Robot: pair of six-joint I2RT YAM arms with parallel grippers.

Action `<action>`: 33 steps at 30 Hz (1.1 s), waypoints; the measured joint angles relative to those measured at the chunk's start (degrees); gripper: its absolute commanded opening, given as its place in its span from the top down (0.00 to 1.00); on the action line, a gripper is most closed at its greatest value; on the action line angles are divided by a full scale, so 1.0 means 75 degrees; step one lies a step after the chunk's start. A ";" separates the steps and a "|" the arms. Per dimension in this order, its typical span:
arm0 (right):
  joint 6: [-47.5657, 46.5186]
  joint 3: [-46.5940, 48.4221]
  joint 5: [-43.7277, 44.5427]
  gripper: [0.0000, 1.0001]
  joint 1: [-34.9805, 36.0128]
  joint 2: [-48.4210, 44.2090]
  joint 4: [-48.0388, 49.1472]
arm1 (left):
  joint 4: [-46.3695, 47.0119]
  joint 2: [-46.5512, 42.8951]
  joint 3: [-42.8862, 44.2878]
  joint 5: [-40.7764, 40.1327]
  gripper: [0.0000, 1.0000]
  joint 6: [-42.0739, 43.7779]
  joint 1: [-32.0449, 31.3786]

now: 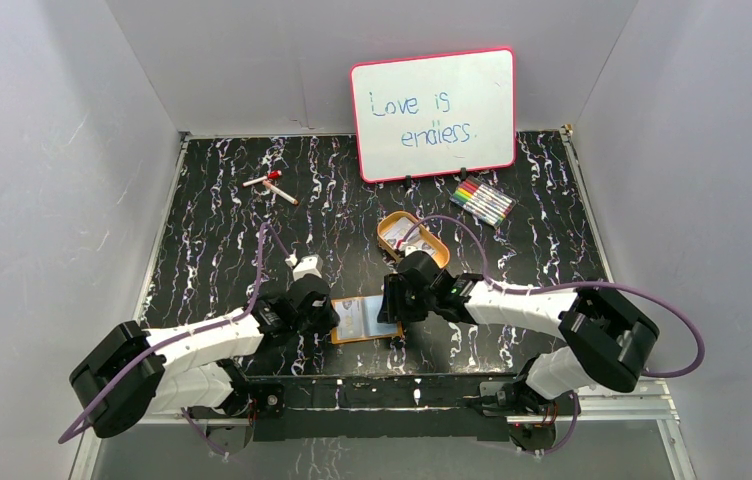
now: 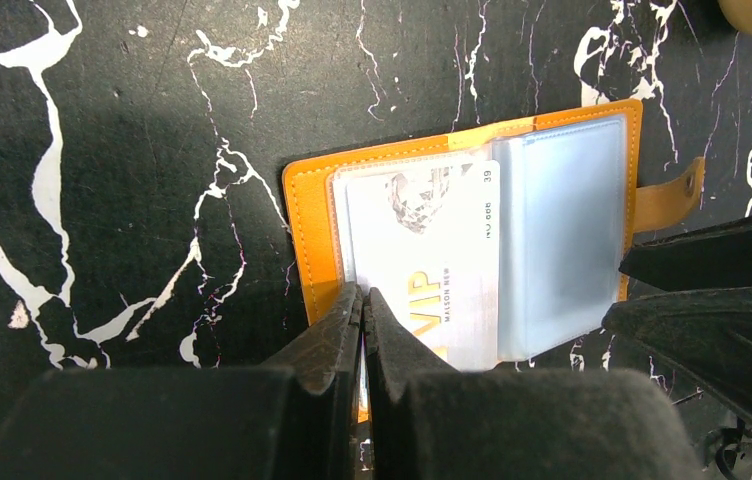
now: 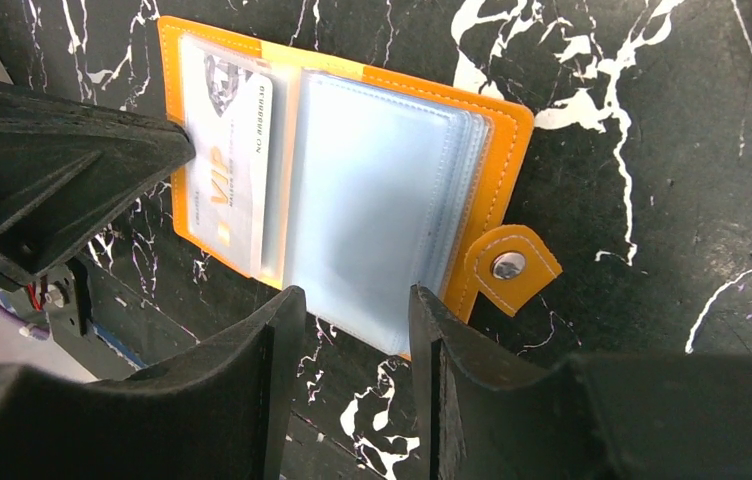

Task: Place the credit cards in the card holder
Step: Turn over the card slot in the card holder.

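The card holder lies open on the table between my grippers, orange with pale blue-grey pockets. A white VIP credit card sits in its left-hand pocket, also seen in the right wrist view. My left gripper is shut, its tips on the holder's left flap at the card's edge. My right gripper is open and empty, its fingers straddling the near edge of the blue-grey pockets. More cards lie in the oval tin tray.
The tin tray stands just behind the right gripper. A whiteboard leans at the back with a pack of colour markers in front. A red-capped marker lies at the back left. The holder's snap tab sticks out.
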 measured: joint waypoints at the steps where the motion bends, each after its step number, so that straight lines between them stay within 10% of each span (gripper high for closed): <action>1: 0.0020 -0.0017 -0.0003 0.49 -0.0009 -0.0003 -0.0003 | 0.0000 0.0003 0.0000 0.0003 1.00 0.0000 0.0000; 33: 0.0312 -0.0125 -0.0944 0.51 -0.0047 0.0443 0.1402 | 0.0207 0.0195 0.0044 0.0087 1.00 -0.0003 0.0006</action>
